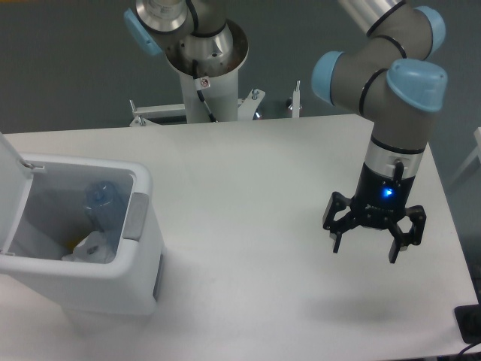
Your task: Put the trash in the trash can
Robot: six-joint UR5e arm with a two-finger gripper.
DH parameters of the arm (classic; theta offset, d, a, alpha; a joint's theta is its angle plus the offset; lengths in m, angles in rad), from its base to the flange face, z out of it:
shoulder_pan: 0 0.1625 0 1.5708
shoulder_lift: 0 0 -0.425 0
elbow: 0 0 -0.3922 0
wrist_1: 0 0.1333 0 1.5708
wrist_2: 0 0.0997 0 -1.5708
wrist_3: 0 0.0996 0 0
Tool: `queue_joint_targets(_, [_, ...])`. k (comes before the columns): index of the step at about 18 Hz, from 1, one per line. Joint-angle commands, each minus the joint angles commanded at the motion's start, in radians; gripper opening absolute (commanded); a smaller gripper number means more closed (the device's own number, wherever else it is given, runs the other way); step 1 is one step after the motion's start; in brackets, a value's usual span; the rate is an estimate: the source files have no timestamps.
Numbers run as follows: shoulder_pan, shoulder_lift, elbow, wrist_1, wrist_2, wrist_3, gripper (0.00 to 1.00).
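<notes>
White tabletop (248, 195) fills most of the frame, with dark grey wall behind and the arm's base at top centre; trash can (139, 259) stands at the lower left, lid (11, 188) hinged up at the far left edge, grey panel (135, 216) on the rim facing the table's middle. Inside the can: clear bottle (104, 203) with a blue cap, leaning roughly upright against the right-hand inner wall; crumpled white wrapper (90, 247) below it near the bottom; a small yellow patch beside the wrapper, too small to identify. Gripper (374, 247) hangs at the right of the frame above the table, fingers pointing down, jaws spread wide with nothing between them; blue light showing on its body. Can and its contents lie well apart from the jaws, away to the left across bare tabletop. No trash visible on the table itself; judging from this, both items are already in the can and the task looks complete, with nothing left to reach for.
</notes>
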Motion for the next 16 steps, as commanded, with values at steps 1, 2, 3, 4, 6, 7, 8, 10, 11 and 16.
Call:
queue_joint_targets(1, [0.003,0.000,0.000,-0.031,0.039,0.046,1.00])
queue_joint_targets(2, [0.011,-0.001,-0.005,-0.060,0.062,0.126,1.00])
queue_joint_targets(3, [0.014,0.000,-0.014,-0.077,0.074,0.190,1.00])
queue_joint_targets(4, [0.017,-0.001,-0.024,-0.085,0.102,0.256,1.00])
queue_joint_targets(6, [0.023,0.003,-0.057,-0.076,0.200,0.382,1.00])
queue_joint_targets(7, [0.041,0.014,-0.070,-0.074,0.223,0.440,1.00])
queue_joint_targets(8, [0.060,0.018,-0.075,-0.076,0.222,0.500,1.00])
queue_joint_targets(10, [0.066,0.025,-0.077,-0.083,0.235,0.576,1.00])
queue_joint_targets(11, [0.065,0.022,-0.083,-0.076,0.237,0.579,1.00])
queue_joint_targets(16, [0.051,0.023,-0.103,-0.071,0.251,0.605,1.00])
